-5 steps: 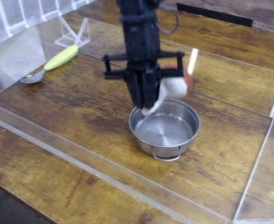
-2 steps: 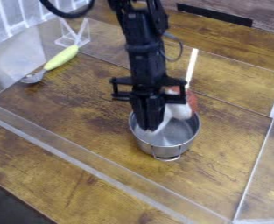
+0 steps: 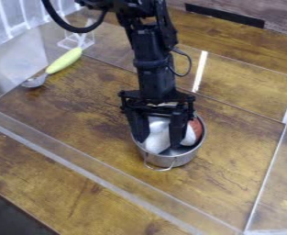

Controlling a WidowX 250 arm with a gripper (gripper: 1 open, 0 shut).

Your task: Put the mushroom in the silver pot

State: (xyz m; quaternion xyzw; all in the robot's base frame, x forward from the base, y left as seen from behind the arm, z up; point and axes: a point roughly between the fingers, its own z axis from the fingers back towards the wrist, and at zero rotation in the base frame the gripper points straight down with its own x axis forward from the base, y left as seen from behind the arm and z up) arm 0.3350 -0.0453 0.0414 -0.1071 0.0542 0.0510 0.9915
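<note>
The silver pot (image 3: 171, 162) stands on the wooden table, right of centre. My gripper (image 3: 160, 130) reaches down into it from above, its black fingers (image 3: 136, 125) spread wide apart and open. The mushroom (image 3: 190, 132) lies inside the pot between and just right of the fingers, with its white stem toward the left and its reddish cap against the pot's right wall. Neither finger appears to press on it. The arm hides the pot's far rim.
A long yellow-green object (image 3: 63, 61) lies at the back left beside a small metal piece (image 3: 33, 81). Low clear plastic walls (image 3: 72, 161) ring the wooden work area. A thin white strip (image 3: 202, 68) stands behind the pot.
The gripper came down over the pot with the mushroom and its fingers opened. The mushroom now rests in the pot instead of being clamped.
</note>
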